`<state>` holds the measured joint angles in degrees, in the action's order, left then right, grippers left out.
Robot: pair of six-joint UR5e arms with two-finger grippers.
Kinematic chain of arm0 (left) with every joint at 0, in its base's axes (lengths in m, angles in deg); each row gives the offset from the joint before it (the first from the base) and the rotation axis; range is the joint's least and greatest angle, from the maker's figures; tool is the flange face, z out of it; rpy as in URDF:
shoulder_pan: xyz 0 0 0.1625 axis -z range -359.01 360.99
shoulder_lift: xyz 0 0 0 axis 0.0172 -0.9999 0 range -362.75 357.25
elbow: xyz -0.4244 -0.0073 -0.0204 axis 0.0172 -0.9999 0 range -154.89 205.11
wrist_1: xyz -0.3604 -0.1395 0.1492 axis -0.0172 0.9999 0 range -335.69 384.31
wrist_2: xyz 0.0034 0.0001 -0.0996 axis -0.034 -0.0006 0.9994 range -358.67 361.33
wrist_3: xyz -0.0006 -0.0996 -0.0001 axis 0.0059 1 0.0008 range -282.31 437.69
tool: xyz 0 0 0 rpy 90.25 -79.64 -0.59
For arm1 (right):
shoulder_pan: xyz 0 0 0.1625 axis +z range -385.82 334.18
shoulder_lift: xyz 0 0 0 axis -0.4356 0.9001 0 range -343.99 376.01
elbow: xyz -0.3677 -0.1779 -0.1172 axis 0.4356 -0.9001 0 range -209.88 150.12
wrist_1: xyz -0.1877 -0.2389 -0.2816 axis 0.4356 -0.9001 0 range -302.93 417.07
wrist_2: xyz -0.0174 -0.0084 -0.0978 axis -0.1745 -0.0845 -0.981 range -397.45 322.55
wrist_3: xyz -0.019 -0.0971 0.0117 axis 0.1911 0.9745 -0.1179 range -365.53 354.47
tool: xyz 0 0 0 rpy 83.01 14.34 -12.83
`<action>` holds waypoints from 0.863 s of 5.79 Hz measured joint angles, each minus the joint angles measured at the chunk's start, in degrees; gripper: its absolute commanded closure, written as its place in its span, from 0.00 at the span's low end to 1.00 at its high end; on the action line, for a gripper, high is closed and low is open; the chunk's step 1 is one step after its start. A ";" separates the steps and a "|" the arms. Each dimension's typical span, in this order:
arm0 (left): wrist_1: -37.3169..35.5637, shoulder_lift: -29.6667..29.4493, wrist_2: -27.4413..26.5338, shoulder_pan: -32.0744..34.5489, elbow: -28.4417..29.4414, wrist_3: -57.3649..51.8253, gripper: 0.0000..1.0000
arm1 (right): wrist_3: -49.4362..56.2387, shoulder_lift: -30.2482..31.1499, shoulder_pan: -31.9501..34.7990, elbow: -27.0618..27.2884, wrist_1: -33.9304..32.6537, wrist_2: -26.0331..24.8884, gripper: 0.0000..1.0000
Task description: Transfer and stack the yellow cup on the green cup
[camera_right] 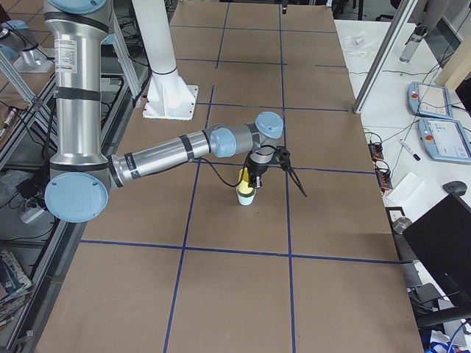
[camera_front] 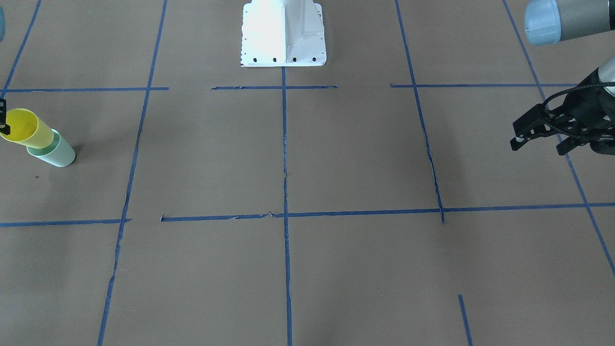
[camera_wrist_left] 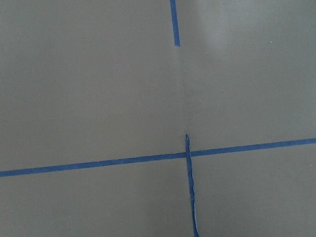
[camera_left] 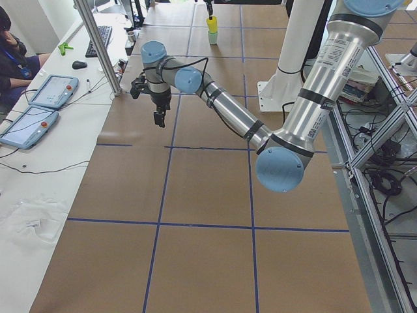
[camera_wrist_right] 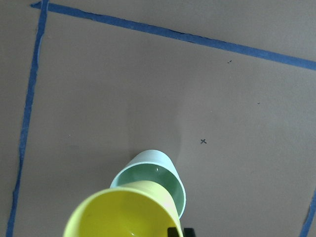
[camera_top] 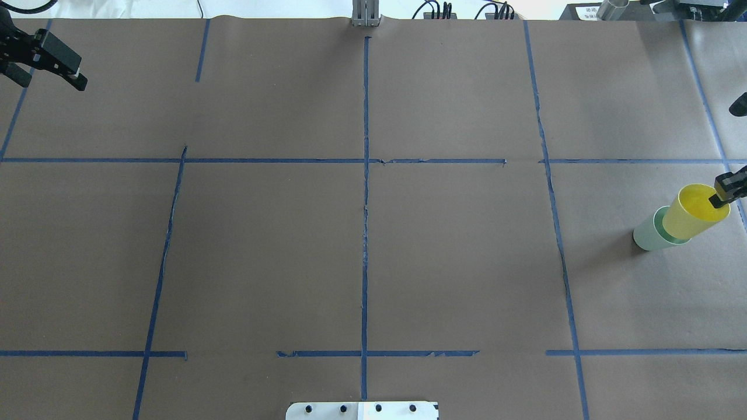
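With its jaws nearly shut, the right gripper (camera_right: 277, 184) points down over the nested yellow cup (camera_top: 693, 220).

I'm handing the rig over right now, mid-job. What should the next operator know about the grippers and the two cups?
Left gripper: open and empty, above the table, far from both cups.
Right gripper: one finger at the yellow cup's rim; it is clamped.
Cups: the yellow cup has its base inside the green cup, which stands upright on the robot's right side of the table.
Done: the yellow cup is across and entered in the green one.
Left: probably check that it is fully seated, release, and lift the right arm clear.
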<state>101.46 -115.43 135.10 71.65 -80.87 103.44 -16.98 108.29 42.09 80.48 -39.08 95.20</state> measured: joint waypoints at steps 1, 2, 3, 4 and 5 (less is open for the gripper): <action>0.01 0.00 0.00 0.00 -0.02 0.00 0.00 | -0.04 -0.25 -0.50 -0.36 0.00 -0.66 0.83; 0.02 0.03 0.00 0.02 -0.09 0.00 0.00 | -0.05 -0.50 -0.99 -0.59 0.00 -0.90 0.01; 0.00 0.07 0.00 0.06 -0.24 0.00 0.00 | -0.05 -0.89 -1.57 -0.84 0.00 -0.94 0.00; -0.04 0.08 -0.02 0.08 -0.44 0.00 0.00 | -0.06 -1.20 -1.87 -1.02 0.00 -0.92 0.00; -0.06 0.09 -0.06 0.08 -0.60 0.00 0.00 | 0.01 -1.66 -1.78 -1.03 0.02 -0.93 0.00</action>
<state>101.39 -115.34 135.03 71.73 -81.47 103.44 -16.97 106.64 40.31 79.45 -39.06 94.28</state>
